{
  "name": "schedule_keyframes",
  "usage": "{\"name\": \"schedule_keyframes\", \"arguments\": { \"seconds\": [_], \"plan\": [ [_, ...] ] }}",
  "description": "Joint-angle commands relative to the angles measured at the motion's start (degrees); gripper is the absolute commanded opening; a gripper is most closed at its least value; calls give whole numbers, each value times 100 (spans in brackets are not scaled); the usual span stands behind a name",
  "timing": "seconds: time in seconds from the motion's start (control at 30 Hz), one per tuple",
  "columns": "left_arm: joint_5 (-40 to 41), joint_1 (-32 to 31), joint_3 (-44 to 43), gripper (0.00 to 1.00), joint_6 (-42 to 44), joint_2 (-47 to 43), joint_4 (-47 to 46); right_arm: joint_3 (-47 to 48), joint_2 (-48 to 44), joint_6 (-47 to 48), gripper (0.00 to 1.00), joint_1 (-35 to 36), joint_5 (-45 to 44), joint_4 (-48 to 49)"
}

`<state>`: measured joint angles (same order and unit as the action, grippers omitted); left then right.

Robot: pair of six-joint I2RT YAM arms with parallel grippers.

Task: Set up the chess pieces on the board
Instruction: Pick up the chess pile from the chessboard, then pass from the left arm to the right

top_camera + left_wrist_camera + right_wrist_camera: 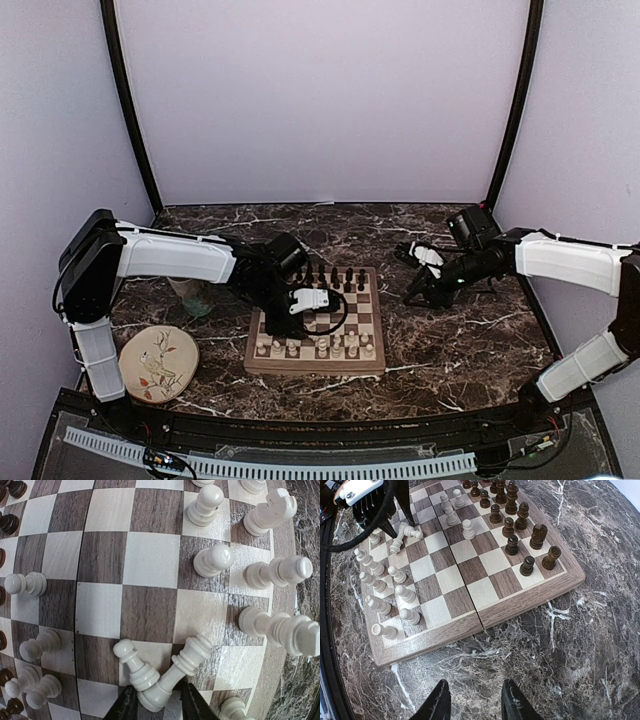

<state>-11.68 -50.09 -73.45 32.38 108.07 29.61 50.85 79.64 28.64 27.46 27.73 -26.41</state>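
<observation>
The wooden chessboard [310, 367] lies in the middle of the table. Dark pieces [335, 278] stand along its far rows and cream pieces [320, 348] along its near rows. My left gripper [288, 325] is low over the board's left part, with its jaws open. In the left wrist view the gripper [157, 707] straddles the bases of a fallen cream pawn [132, 662] and a fallen cream queen [187, 660], which lie crossed on the board [150, 560]. My right gripper [415, 295] hovers over the marble right of the board, open and empty [472, 700].
A round beige bird-patterned plate [158, 363] lies at the front left. A mug [190, 295] stands behind my left arm. Lilac walls and black posts close in the sides and back. In the right wrist view the board's edge [485, 617] lies just ahead.
</observation>
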Motion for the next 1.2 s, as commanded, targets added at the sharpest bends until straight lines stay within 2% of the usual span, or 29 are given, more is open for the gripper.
{"name": "schedule_keyframes", "arguments": {
  "seconds": [0.0, 0.2, 0.33, 0.6, 0.83, 1.17],
  "plan": [
    [-110, 25, -35, 31, 48, -28, 1, 178, 80, 27, 35, -9, 129, 23],
    [-106, 71, 66, 22, 50, -185, -113, 433, 183, -84, 34, -6, 334, -70],
    [-98, 124, 318, 22, 83, -487, -529, 957, 459, -388, 32, -4, 655, -291],
    [-258, 131, 872, 20, 113, -1086, -1281, 2656, 1888, -796, 32, 60, 2276, -1485],
    [-292, 131, 1261, 20, 50, -1394, -1807, 3507, 2746, -1004, 32, 442, 2901, -2068],
    [-410, 423, 1506, 19, -1232, -1484, -2820, 3728, 3189, -1510, 34, 831, 3213, -2011]
  ]
}}
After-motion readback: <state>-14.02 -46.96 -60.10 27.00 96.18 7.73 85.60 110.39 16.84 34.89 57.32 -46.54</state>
